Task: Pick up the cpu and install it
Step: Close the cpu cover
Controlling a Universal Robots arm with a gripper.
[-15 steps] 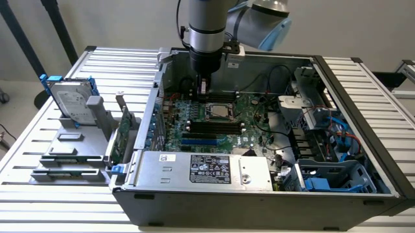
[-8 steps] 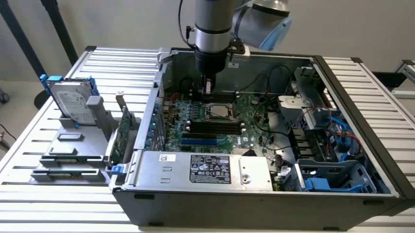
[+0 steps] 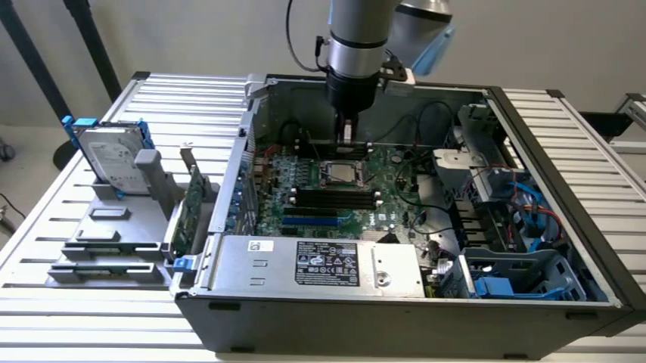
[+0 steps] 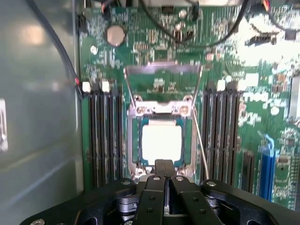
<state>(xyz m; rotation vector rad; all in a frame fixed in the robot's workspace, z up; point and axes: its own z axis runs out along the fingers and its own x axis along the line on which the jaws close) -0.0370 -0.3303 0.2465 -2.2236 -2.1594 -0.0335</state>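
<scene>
The cpu [image 3: 341,174] [image 4: 161,143], a small square chip with a bright silver top, lies flat in the socket on the green motherboard [image 3: 389,200] [image 4: 262,136] inside the open computer case. The socket's metal load frame [image 4: 161,70] stands flipped open behind it, and a thin lever [image 4: 200,140] runs along one side. My gripper [image 3: 347,138] [image 4: 165,165] hangs just above the socket's edge. Its fingers are shut together with nothing between them, and the tips sit right at the chip's rim in the wrist view.
Black memory slots [image 4: 105,136] [image 4: 220,131] flank the socket. The silver power supply [image 3: 313,265] fills the case's near side. Black cables [image 3: 424,121] and a blue drive bay [image 3: 515,280] sit on the exterior view's right. A hard drive [image 3: 111,159] and green card [image 3: 187,215] stand outside.
</scene>
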